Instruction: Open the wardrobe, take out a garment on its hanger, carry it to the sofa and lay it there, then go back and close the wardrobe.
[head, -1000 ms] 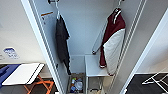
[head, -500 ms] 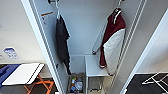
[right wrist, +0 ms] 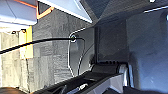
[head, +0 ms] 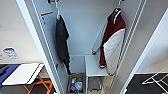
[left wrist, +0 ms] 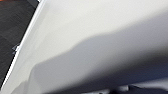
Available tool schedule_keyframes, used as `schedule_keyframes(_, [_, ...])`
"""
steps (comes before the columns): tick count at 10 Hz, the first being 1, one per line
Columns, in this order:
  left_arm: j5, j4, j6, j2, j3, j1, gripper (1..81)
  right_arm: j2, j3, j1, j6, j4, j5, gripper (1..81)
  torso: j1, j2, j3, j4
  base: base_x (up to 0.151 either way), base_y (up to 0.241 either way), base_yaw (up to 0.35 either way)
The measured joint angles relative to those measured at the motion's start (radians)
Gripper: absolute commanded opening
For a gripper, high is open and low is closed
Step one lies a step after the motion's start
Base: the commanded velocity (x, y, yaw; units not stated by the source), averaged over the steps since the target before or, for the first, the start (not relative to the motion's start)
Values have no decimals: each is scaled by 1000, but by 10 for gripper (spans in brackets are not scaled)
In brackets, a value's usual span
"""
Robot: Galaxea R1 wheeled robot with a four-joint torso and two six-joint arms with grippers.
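The wardrobe [head: 82, 30] stands open in front of me in the head view, its white doors swung out to both sides. The garment [head: 113, 42], maroon with white sleeves, hangs at the right inside, and its thin white hanger [head: 118, 5] hooks onto the rail above. In the left wrist view a white wardrobe panel [left wrist: 100, 37] lies very close to the camera. Whether the blue surface [head: 5, 72] at the lower left edge belongs to the sofa I cannot tell.
A dark shirt [head: 61, 42] hangs at the left inside. A white shelf [head: 93, 66] sits below the jacket, with a box of small items [head: 76, 85] on the floor. A white table with orange legs [head: 22, 73] stands left, a white wire rack [head: 157, 78] right, on dark carpet [right wrist: 50, 50].
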State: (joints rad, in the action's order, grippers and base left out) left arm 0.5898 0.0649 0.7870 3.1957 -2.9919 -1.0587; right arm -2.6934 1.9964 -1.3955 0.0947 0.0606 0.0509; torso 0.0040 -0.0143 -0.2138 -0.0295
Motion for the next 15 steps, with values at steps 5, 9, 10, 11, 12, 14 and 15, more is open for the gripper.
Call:
schedule_keyframes(5, [86, -174, -178, -31, -50, -56, 811, 0, 0, 0, 0, 0, -1, 811, 0, 0, 0, 0, 0, 0, 0])
schedule_keyframes(9, [-12, 268, -33, -49, 59, -107, 811, -7, 1, 6, 0, 2, -23, 811, 0, 0, 0, 0, 0, 0, 0])
schedule_keyframes(10, [-23, 380, 34, -88, 121, -106, 811, -13, 9, 7, 0, 3, -27, 811, 0, 0, 0, 0, 0, 0, 0])
schedule_keyframes(11, [-41, 511, 119, -154, 193, -106, 811, -23, 23, 10, 0, 4, -30, 811, 0, 0, 0, 0, 0, 0, 0])
schedule_keyframes(12, [-60, 628, 194, -220, 240, -114, 811, -33, 43, 13, -1, 4, -39, 811, 0, 0, 0, 0, 0, 0, 0])
schedule_keyframes(14, [-112, 902, 301, -327, 288, -185, 811, -81, 124, 35, -17, 15, -118, 811, 0, 0, 0, 0, 0, 0, 0])
schedule_keyframes(15, [-162, 1017, 337, -347, 299, -234, 811, -110, 165, 55, -30, 47, -171, 811, 0, 0, 0, 0, 0, 0, 0])
